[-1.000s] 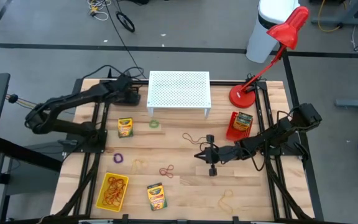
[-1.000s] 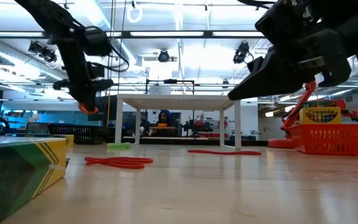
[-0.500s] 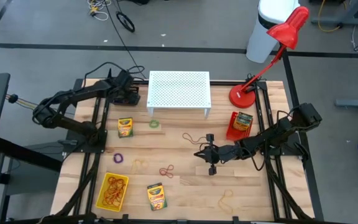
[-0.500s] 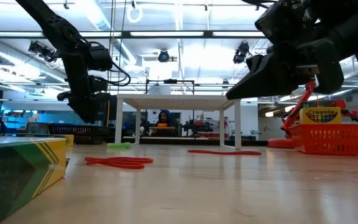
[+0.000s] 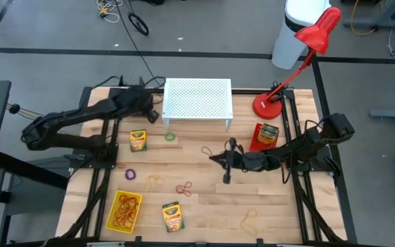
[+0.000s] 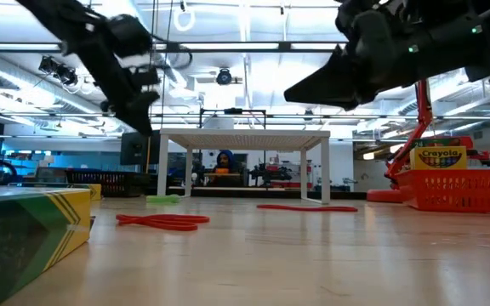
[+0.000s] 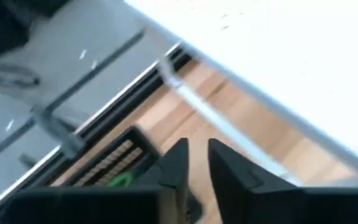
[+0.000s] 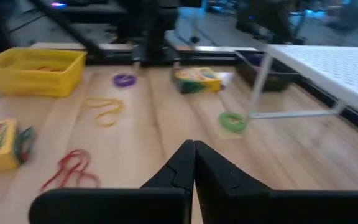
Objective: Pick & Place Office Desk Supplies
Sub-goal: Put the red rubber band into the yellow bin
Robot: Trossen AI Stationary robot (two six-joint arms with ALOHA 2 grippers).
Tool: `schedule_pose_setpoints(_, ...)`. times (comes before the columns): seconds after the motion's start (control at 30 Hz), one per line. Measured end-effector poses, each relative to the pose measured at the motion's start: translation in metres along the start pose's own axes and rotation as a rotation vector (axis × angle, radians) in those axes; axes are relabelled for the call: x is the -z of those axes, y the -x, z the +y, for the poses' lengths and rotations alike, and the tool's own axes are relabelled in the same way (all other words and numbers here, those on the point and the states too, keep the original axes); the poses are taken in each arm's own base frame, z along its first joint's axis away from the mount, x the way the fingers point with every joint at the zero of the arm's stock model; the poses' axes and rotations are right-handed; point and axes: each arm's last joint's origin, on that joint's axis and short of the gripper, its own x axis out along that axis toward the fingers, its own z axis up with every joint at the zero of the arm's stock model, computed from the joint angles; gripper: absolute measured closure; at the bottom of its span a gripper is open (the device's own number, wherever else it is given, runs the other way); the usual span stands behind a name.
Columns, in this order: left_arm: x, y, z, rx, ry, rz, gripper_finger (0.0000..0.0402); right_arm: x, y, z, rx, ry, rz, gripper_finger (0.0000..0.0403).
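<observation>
a reach phase is judged in hand. the right gripper, fingers pressed together and nothing held, is raised over mid-table; a thin rubber band lies just beside it, a green loop ahead. the left gripper, narrowly parted and seemingly empty, is poised beside the white stand. opening, then lowering, is called for.

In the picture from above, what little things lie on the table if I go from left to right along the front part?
Yellow tray of rubber bands → purple loop → tan rubber band → crayon box → red rubber band → pale rubber band.
</observation>
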Motion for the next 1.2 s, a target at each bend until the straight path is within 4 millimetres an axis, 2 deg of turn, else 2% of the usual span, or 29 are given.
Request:
schedule_pose_setpoints(0.17,0.03,0.021,-0.01,0.112,0.021,-0.182,0.0388,-0.003,0.0,-0.002,0.078,-0.068,-0.037,0.0386)
schedule_pose_setpoints(0.3,0.055,0.031,-0.019,0.323,0.013,-0.4,0.0395,-0.007,-0.002,-0.003,0.149,-0.084,-0.037,0.0386)
schedule_pose_setpoints(0.43,0.074,0.039,-0.027,0.574,-0.126,-0.606,0.039,-0.014,-0.013,-0.001,0.192,-0.098,0.113,0.0386)
schedule_pose_setpoints(0.57,0.087,0.044,-0.034,0.811,-0.168,-0.764,0.0391,-0.027,-0.02,-0.002,0.229,-0.158,0.32,0.0386)
schedule_pose_setpoints(0.73,0.091,0.042,-0.038,0.903,-0.044,-0.711,0.0385,-0.028,-0.026,0.002,0.218,-0.136,0.488,0.0358)
schedule_pose_setpoints(0.9,0.095,0.038,-0.048,0.952,-0.069,-0.639,0.0391,-0.008,-0.04,0.008,0.148,-0.092,0.625,0.0277)
schedule_pose_setpoints(1.07,0.098,0.04,-0.061,1.002,-0.111,-0.635,0.0396,0.006,-0.054,-0.003,0.14,-0.056,0.767,0.0209)
schedule_pose_setpoints(1.2,0.098,0.041,-0.068,0.986,-0.124,-0.643,0.0384,0.011,-0.062,-0.017,0.128,-0.036,0.833,0.0194)
